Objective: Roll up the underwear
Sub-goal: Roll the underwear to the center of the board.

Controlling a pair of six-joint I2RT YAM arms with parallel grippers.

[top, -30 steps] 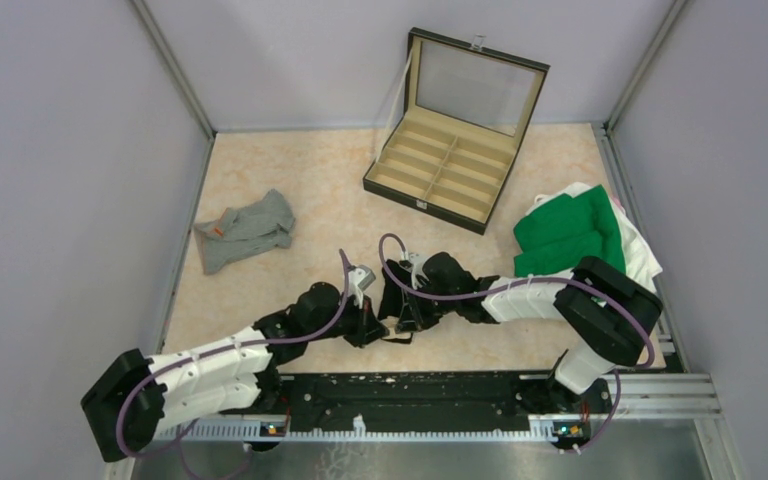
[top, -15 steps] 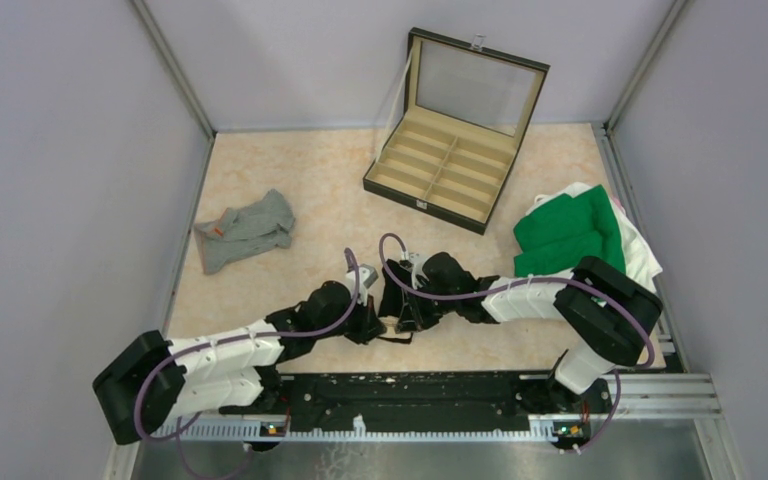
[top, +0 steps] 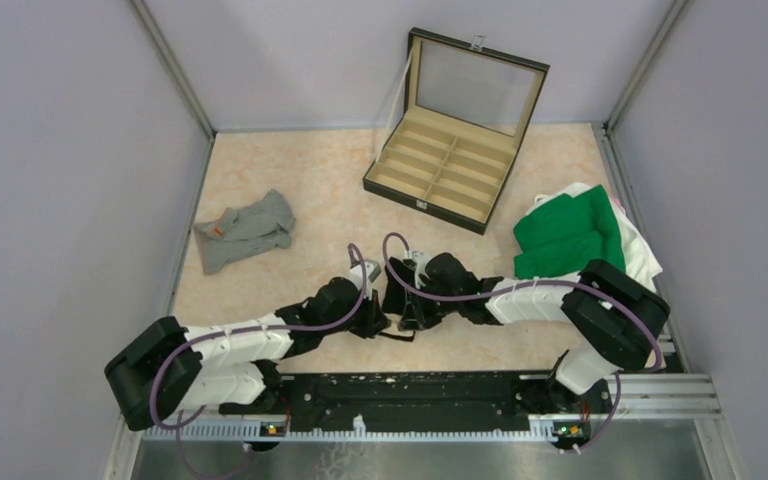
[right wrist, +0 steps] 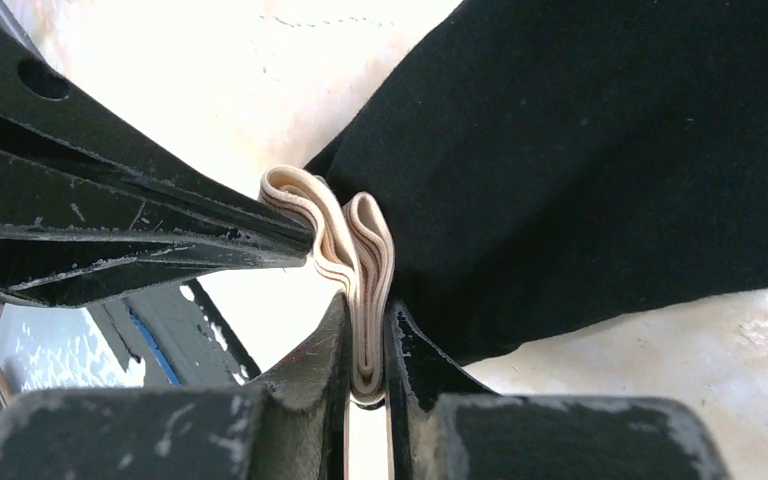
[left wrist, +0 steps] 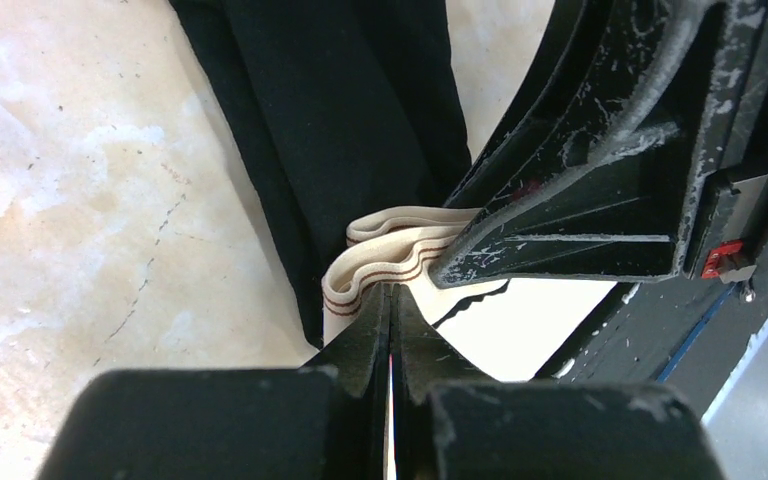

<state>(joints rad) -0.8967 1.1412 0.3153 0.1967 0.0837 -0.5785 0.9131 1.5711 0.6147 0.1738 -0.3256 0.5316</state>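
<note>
The black underwear (left wrist: 340,100) lies on the table under both grippers, and it also shows in the right wrist view (right wrist: 580,150). Its cream waistband (right wrist: 365,250) with brown stripes is bunched into folds. My right gripper (right wrist: 367,310) is shut on the folded waistband. My left gripper (left wrist: 392,290) is shut, its tips pinching the edge of the same waistband (left wrist: 370,265), right against the right gripper. In the top view the two grippers (top: 390,318) meet near the front edge and hide part of the garment. The grey underwear (top: 245,230) with an orange label lies crumpled at the left.
An open compartmented case (top: 450,165) stands at the back centre with its lid raised. A pile of green and white cloths (top: 570,235) lies at the right edge. Grey walls close in the table on three sides.
The left arm has shifted a little forward and to the right, keeping its gripper up against the right gripper. The right arm has hardly moved.
</note>
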